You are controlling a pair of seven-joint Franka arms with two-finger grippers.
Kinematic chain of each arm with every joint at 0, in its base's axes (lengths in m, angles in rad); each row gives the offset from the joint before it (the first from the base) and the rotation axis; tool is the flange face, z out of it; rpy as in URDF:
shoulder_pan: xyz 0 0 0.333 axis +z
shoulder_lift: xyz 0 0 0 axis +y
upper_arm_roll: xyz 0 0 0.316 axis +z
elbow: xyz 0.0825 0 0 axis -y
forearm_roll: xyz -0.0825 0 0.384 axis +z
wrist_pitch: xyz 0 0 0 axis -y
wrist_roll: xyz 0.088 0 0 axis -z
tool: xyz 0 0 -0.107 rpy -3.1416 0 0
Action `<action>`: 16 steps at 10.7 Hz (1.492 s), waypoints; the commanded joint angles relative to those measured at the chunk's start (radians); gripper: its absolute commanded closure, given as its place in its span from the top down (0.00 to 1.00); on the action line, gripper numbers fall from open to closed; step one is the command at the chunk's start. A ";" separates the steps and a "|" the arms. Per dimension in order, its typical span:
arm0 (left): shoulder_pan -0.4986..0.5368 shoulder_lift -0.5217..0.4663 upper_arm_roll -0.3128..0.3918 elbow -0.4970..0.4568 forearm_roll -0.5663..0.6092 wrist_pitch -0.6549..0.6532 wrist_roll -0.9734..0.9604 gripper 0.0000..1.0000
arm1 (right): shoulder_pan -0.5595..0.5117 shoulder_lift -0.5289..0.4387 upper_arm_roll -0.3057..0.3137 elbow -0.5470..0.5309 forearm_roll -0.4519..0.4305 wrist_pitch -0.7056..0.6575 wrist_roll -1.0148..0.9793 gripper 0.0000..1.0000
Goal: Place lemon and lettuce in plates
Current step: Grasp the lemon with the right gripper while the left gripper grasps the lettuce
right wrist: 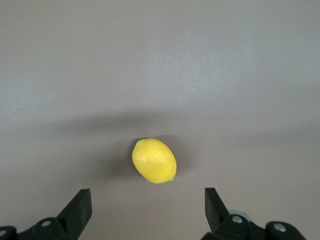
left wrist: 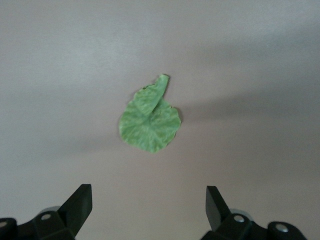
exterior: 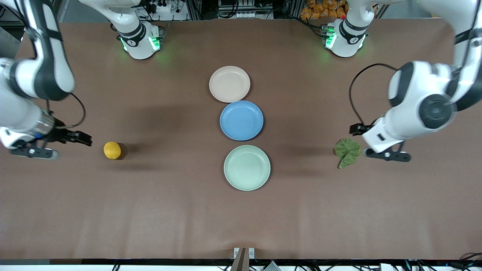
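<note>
Hovering over bare table with fingers spread and holding nothing, your left gripper [left wrist: 149, 207] sits just beside the lettuce [exterior: 347, 151], which lies flat toward the left arm's end. Your right gripper [right wrist: 148, 210] is likewise spread wide and empty, over the table near the lemon [exterior: 112, 150] at the right arm's end. Between them runs a row of plates: beige-pink plate [exterior: 229, 84] farthest from the front camera, blue plate [exterior: 241, 120] in the middle, mint green plate [exterior: 247, 167] nearest. All three hold nothing.
</note>
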 commanded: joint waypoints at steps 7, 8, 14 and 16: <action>0.043 0.198 0.002 -0.116 0.045 0.396 0.040 1.00 | 0.002 0.220 0.006 -0.177 0.017 0.454 -0.006 1.00; 0.042 0.209 0.000 -0.116 0.045 0.402 0.037 1.00 | 0.003 0.237 0.006 -0.180 0.017 0.483 -0.006 1.00; 0.056 0.268 0.000 -0.122 0.043 0.448 0.029 1.00 | 0.006 0.254 0.005 -0.226 0.008 0.538 -0.018 0.93; 0.057 0.275 0.000 -0.133 0.045 0.468 0.028 1.00 | -0.001 0.240 0.005 -0.252 0.005 0.547 -0.061 0.56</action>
